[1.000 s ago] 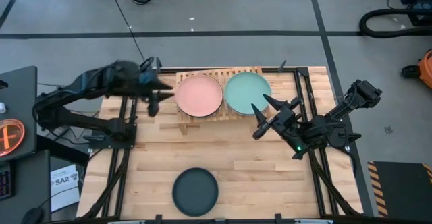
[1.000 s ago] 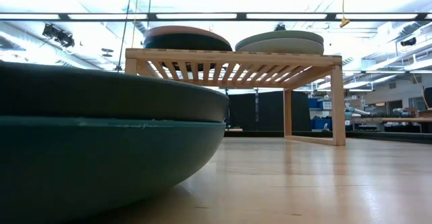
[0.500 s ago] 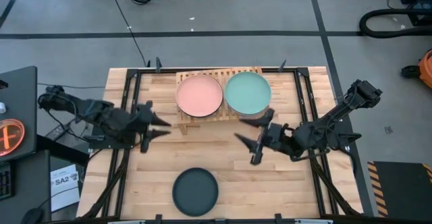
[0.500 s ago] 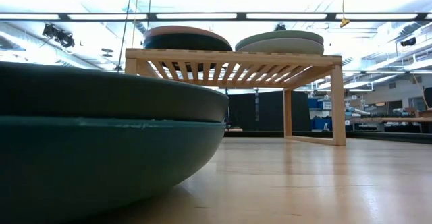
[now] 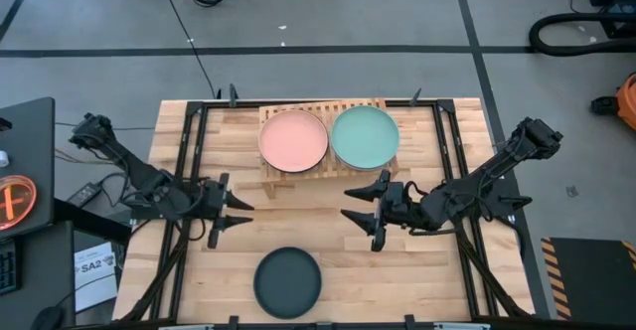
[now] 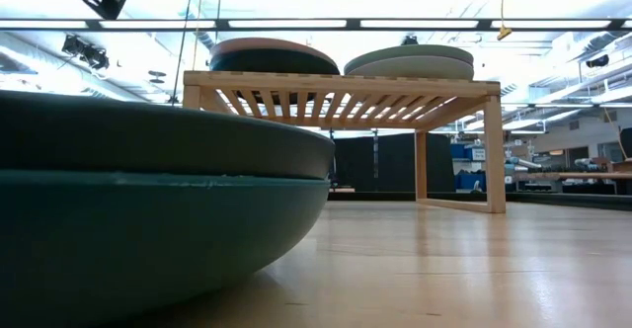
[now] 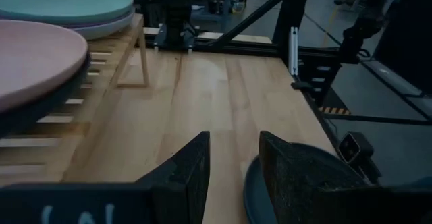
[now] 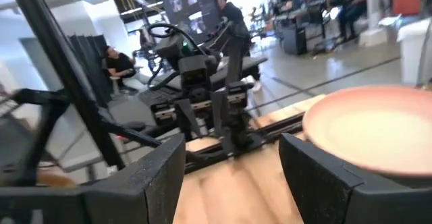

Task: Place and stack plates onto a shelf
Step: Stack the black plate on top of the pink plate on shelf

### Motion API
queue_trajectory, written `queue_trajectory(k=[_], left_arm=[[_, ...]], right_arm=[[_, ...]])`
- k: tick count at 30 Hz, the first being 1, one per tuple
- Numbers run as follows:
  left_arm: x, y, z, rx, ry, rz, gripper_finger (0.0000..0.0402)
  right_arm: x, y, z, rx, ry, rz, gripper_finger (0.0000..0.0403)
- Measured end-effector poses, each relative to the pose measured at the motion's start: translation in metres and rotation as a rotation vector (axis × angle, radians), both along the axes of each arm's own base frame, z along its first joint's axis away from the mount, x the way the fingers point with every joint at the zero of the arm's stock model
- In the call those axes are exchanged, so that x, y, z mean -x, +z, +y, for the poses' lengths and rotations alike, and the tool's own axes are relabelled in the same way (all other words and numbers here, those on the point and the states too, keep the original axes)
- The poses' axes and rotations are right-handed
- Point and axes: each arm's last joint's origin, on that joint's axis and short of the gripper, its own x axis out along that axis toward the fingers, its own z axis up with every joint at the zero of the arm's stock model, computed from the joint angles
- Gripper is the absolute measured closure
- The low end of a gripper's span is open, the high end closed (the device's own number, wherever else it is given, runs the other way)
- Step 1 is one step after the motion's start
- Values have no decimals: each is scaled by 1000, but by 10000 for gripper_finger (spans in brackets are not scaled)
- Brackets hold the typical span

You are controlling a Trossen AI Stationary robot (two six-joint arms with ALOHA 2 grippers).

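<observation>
Hidden or cut off: from overhead we see only the top plate of each pile, so pile depth is read from the low and wrist views. In the low view the near pile fills the left side and is cropped by the frame; a dark arm part shows at the upper left edge, and we cannot tell which arm it belongs to.

Count, plates: six in three piles of two. On the shelf [image 5: 323, 141], at the far side of the bench [image 5: 328, 241]: salmon plate [image 5: 293, 139] over a dark plate [image 6: 272, 61], colour not clear; just beside it, mint plate [image 5: 365, 137] over a pale plate [image 6: 415, 68]. On the bench near its front edge, well apart from the shelf: charcoal plate [image 5: 288, 281] over a teal plate [image 6: 148, 234].

Count, end effectors: two, both between the shelf and the front pile, above bare bench, touching nothing. Left end effector [image 5: 234, 214]: fingers parted w/ a narrow gap, empty; its wrist view shows the charcoal plate's rim past the fingers [image 7: 293, 173]. Right end effector [image 5: 368, 211]: released, fingers spread wide, empty; its wrist view shows the salmon plate at one side and people in the room beyond, blurred.
</observation>
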Motion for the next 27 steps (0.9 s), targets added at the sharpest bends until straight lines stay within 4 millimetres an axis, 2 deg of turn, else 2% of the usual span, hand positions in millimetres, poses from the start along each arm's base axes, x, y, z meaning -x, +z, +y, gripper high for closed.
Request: queue_trajectory(k=[5,10,15,23,27], left_arm=[[3,-10,-4,46,-17,25,267],[6,-23,-8,189,-26,80,267],[7,-34,-17,387,-76,216,267],[-3,-57,-34,670,1,436,267],[-10,-66,-42,745,18,506,267]], right_arm=[[0,0,2,-80,75,-10,159],[0,0,4,-78,123,-8,159],[0,0,4,-30,126,-1,159],[-1,0,3,8,123,4,159],[-1,-1,3,20,124,10,159]])
